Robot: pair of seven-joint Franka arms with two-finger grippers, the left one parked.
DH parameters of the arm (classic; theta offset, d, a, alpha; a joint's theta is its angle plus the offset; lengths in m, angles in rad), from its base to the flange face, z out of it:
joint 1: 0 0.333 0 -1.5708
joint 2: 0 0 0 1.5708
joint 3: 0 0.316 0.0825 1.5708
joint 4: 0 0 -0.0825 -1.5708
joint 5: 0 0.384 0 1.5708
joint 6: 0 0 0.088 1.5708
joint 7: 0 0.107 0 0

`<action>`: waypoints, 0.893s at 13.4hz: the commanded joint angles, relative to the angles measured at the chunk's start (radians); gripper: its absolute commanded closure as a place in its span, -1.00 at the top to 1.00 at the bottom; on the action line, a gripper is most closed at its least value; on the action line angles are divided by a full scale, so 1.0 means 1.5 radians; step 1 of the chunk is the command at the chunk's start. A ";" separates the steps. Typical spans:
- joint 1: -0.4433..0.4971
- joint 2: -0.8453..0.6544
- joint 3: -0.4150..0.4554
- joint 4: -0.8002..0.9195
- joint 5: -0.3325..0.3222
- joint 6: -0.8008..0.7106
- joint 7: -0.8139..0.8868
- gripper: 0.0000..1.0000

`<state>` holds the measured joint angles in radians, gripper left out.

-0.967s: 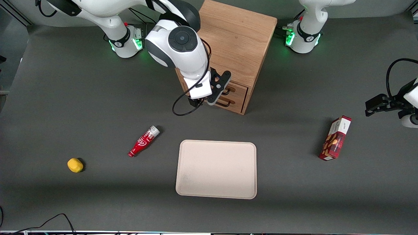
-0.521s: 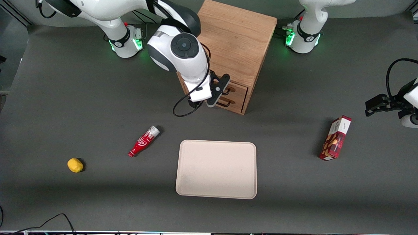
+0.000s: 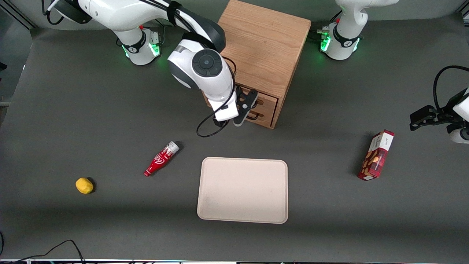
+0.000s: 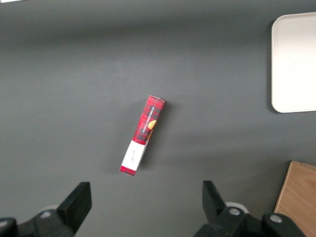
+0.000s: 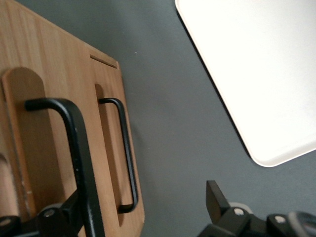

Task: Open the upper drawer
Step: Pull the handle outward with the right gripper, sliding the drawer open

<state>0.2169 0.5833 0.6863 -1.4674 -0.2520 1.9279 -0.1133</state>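
The oak cabinet (image 3: 263, 55) stands at the back middle of the table with both drawers shut. The upper drawer (image 3: 269, 99) has a thin black handle (image 3: 259, 101); the bottom drawer (image 3: 266, 113) sits under it. My right gripper (image 3: 243, 110) is open, right in front of the drawer fronts. In the right wrist view the upper drawer's handle (image 5: 79, 163) is large and close, crossing one finger (image 5: 69, 215), while the other finger (image 5: 215, 197) is over bare table. The gripper's middle (image 5: 145, 200) lies beside the cabinet's lower edge. The bottom drawer's handle (image 5: 126, 153) is farther off.
A beige tray (image 3: 242, 190) lies nearer the front camera than the cabinet; it also shows in the right wrist view (image 5: 256, 69). A red bottle (image 3: 161, 158) and a yellow fruit (image 3: 84, 185) lie toward the working arm's end. A red box (image 3: 376, 155) lies toward the parked arm's end.
My right wrist has lowered a little, with the gripper still above the level of the handles. The drawers have not moved.
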 commanded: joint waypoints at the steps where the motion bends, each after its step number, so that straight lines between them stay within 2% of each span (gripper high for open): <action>1: -0.001 0.008 -0.018 0.012 -0.014 0.010 -0.054 1.00; 9: 0.008 0.032 -0.078 0.080 -0.013 0.011 -0.101 1.00; 12: 0.008 0.043 -0.102 0.084 -0.014 0.054 -0.106 1.00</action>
<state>0.2156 0.6134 0.5537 -1.3830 -0.2522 1.9772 -0.2496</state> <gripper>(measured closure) 0.000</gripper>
